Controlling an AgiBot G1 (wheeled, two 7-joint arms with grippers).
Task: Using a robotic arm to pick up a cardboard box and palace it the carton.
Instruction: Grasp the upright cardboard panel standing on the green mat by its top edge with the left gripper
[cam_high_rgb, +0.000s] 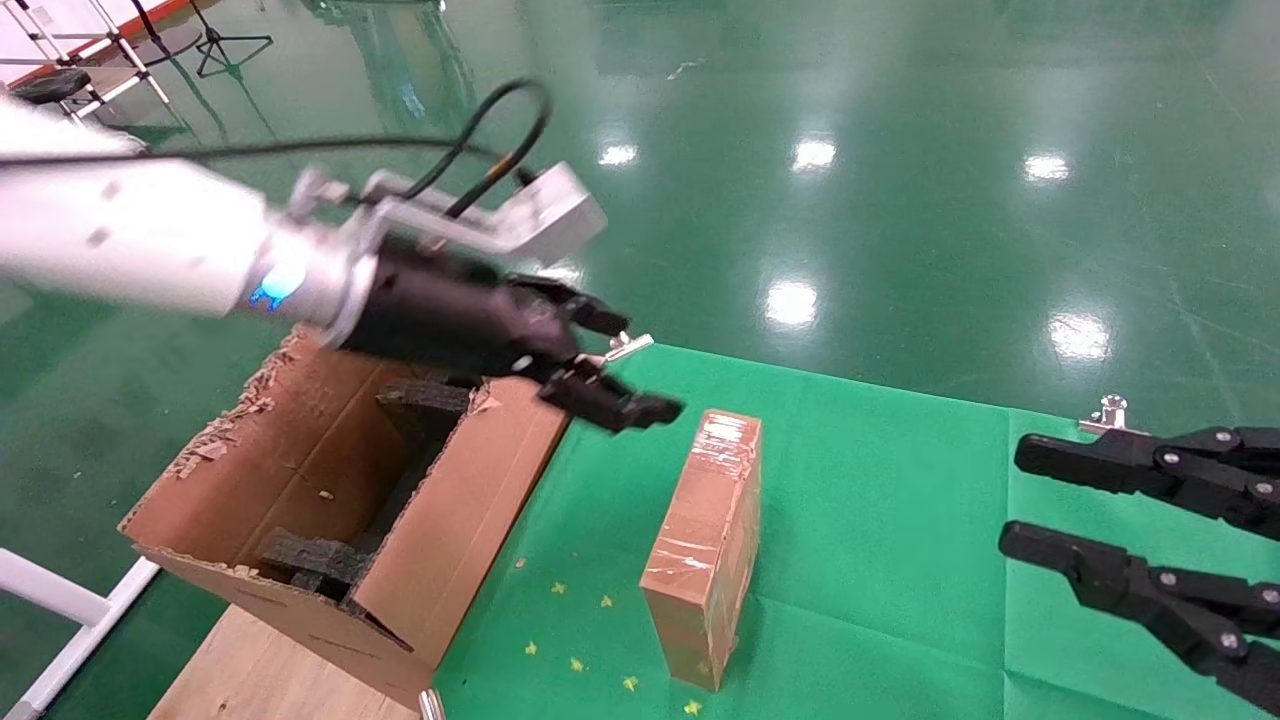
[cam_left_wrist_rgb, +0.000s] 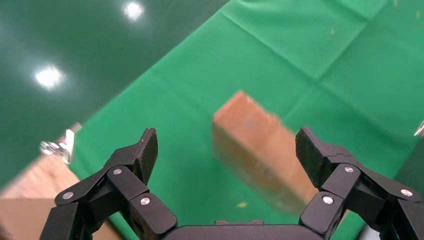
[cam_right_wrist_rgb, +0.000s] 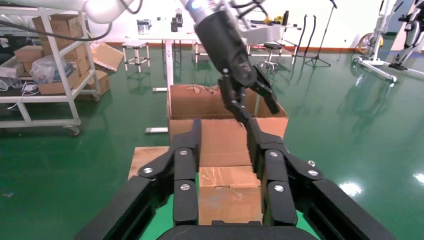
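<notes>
The left gripper (cam_high_rgb: 612, 368), wide open and empty, hovers just beside the far end of the cardboard box (cam_high_rgb: 706, 546), whose long axis runs away from the robot.

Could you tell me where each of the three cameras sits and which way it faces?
Head view: on the head, looking forward and down at the cardboard box, carton, left gripper and right gripper.
Left wrist view: on the left wrist, looking past open fingers at the box.
Right wrist view: on the right wrist, facing the box, carton and left arm.
All share the box.
</notes>
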